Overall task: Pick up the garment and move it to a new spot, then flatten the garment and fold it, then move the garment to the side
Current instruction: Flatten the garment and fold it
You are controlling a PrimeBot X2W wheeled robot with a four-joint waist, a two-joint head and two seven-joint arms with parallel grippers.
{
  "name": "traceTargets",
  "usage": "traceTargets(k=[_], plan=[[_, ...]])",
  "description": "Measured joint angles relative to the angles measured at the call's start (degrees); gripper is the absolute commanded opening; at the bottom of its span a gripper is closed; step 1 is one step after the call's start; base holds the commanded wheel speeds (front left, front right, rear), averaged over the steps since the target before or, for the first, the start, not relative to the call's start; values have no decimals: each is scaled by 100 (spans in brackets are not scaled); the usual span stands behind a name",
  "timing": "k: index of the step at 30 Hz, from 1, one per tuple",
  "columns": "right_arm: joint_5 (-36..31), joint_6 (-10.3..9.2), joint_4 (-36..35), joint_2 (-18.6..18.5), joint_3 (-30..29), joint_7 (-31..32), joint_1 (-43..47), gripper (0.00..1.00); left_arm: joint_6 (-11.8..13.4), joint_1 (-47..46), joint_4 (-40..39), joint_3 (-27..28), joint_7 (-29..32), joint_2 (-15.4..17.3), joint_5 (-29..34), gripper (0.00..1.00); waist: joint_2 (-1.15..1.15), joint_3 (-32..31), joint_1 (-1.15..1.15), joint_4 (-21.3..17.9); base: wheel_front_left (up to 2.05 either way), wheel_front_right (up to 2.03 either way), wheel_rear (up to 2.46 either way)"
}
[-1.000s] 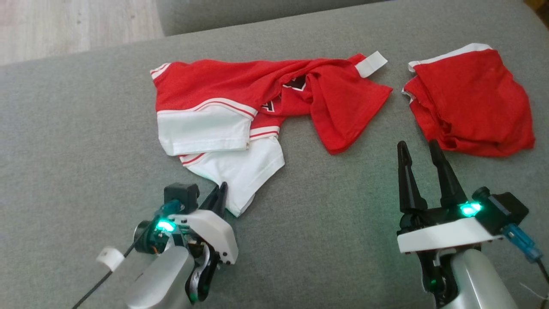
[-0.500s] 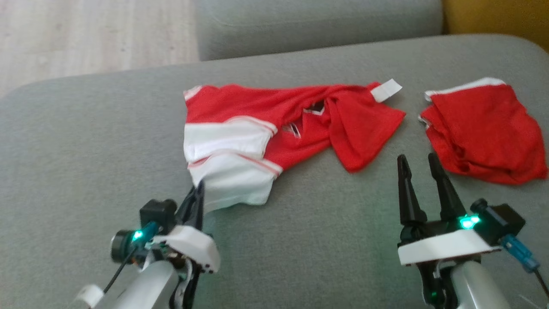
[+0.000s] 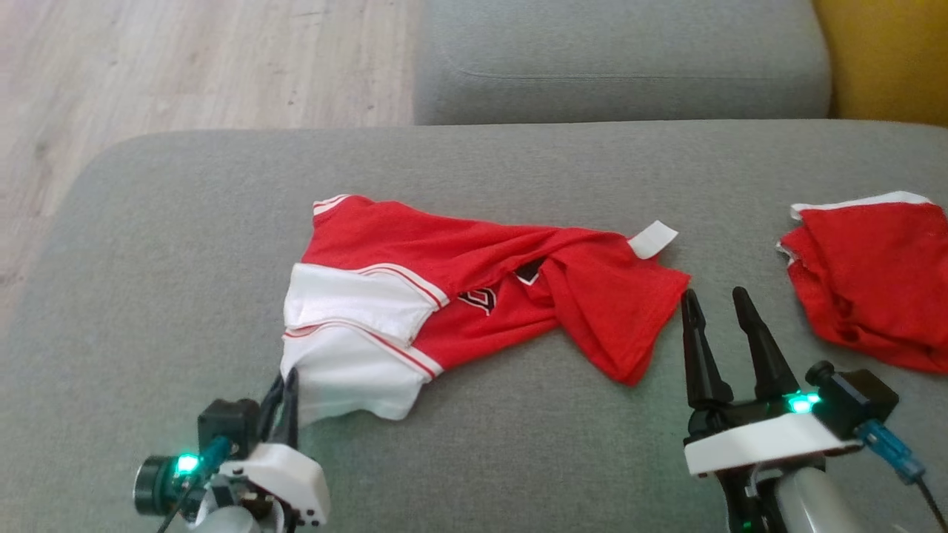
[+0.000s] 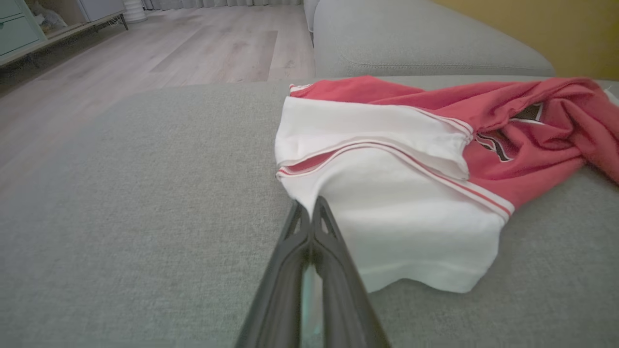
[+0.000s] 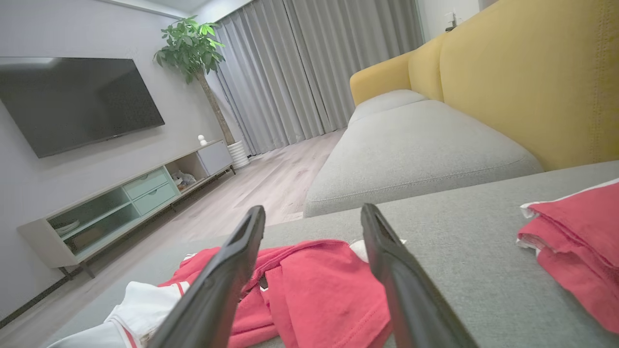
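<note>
Left claw (image 3: 285,381) at the near left edge of the head view: fingers pressed together, no gap seen, clamped on the near white corner of the garment (image 3: 474,296). In the left wrist view the white fabric is drawn to a taper right at the closed tips (image 4: 309,209).

Right claw (image 3: 715,296) at the near right: fingers spread wide, nothing between them, tips just beside the garment's red right edge. Whether they touch the cloth cannot be told.

The garment is laid crumpled on the grey seat cushion (image 3: 518,459), roughly centred. White panels with red stripes are nearest the left claw, red body is bunched and twisted toward the right, and a white tag sticks out at its far right corner. A dark print is partly hidden in the folds.

A second red piece (image 3: 866,281) with white trim is seen to the right on the same cushion, apart from the garment.

Beyond: another grey cushion (image 3: 622,59), wood floor (image 3: 185,66) to the left, yellow backrest (image 3: 889,59) to the right. Furthest off, in the right wrist view, a wall TV (image 5: 72,101), a potted plant (image 5: 191,46) and grey curtains (image 5: 309,63) are seen.
</note>
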Motion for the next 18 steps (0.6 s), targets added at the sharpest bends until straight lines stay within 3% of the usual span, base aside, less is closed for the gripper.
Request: traceTargets(k=[1,9,14,18], plan=[[0,0,0,1,-1,0,-2,100,5,17,-32,-13,1,3,2,100,0,1,0,29,0,0,0],[-93,0,-21,4,-189,0,-5,100,-13,-23,-645,207,-728,-123,69,100,0,10,1,147,0,0,0],[-168,0,-20,4,-207,0,-5,100,-82,-13,-1234,594,-808,-322,500,100,0,34,1,178,0,0,0],[-211,0,-12,4,-205,0,-5,100,-380,163,-1860,1140,-843,-637,1126,100,0,106,1,157,0,0,0]])
